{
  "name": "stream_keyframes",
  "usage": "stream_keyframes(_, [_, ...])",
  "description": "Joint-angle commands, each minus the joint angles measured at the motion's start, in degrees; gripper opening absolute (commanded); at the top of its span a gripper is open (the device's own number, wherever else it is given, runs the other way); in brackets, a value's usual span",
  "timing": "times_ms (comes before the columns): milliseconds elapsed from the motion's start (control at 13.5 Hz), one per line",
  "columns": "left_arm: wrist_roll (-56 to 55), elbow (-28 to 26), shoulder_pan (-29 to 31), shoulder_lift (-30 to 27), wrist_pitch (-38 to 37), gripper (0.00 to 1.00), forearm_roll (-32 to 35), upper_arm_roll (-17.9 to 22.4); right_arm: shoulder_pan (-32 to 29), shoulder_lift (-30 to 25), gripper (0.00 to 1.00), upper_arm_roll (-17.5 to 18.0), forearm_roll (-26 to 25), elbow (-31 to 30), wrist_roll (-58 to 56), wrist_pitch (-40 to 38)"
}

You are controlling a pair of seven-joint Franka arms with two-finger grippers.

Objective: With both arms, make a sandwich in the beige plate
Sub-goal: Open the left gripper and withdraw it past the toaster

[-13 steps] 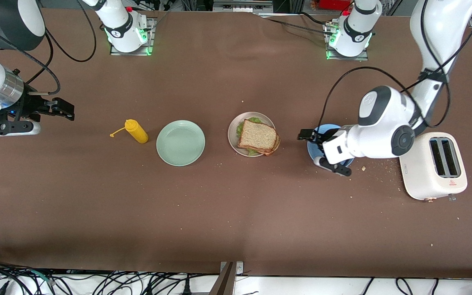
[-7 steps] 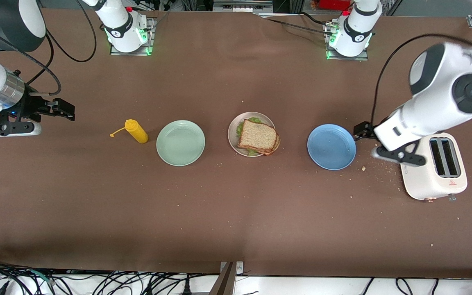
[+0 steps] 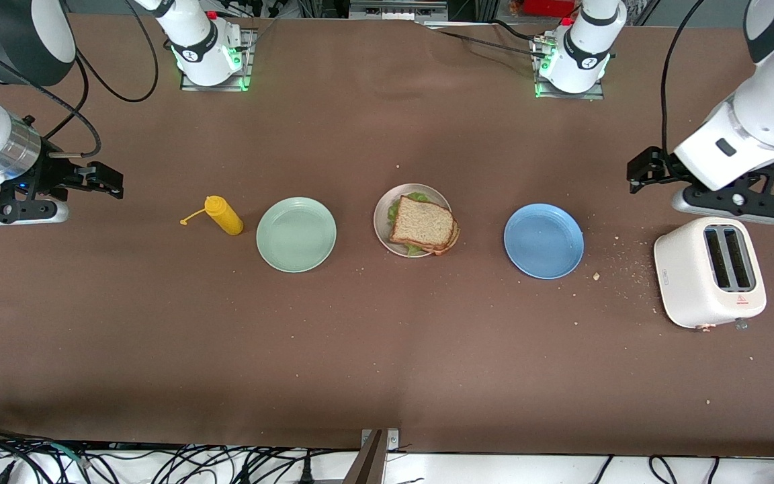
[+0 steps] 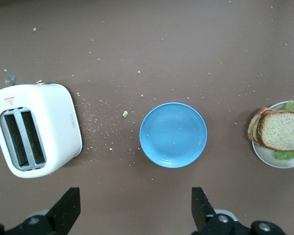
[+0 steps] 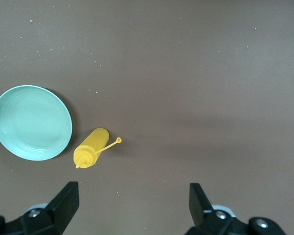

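Note:
The sandwich (image 3: 424, 225), two brown toast slices with green lettuce between them, lies on the beige plate (image 3: 382, 225) at the table's middle. It also shows in the left wrist view (image 4: 279, 129) on the plate (image 4: 270, 157). My left gripper (image 3: 642, 171) is open and empty, up in the air over bare table between the blue plate and the toaster; its jaws (image 4: 135, 208) stand wide apart. My right gripper (image 3: 101, 180) is open and empty, waiting over bare table at the right arm's end; its jaws (image 5: 132, 203) stand wide apart.
An empty blue plate (image 3: 543, 240) lies beside the beige plate toward the left arm's end. A white toaster (image 3: 709, 271) stands past it, with crumbs (image 3: 622, 269) between. A mint-green plate (image 3: 296, 234) and a yellow squeeze bottle (image 3: 224, 216) lie toward the right arm's end.
My left arm has lifted off the blue plate and swung toward the left arm's end of the table, toward the toaster. The right arm has not moved.

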Motion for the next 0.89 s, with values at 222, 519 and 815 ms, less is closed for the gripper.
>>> stream_keyframes(222, [-8.34, -10.92, -6.85, -9.83, 4.72, 1.00, -8.52, 9.79, 0.18, -0.47, 1.00, -0.03, 0.39, -0.69, 0.71, 0.67])
stream_keyframes(519, [-7.73, -11.48, -9.14, -10.47, 2.63, 1.00, -7.90, 13.12, 0.18, -0.47, 1.00, -0.03, 0.39, -0.69, 0.71, 0.67])
stream_keyframes(815, [-6.23, -10.52, -9.06, -9.42, 1.49, 1.00, -7.81, 12.86, 0.18, -0.47, 1.00, -0.03, 0.39, -0.69, 0.71, 0.67])
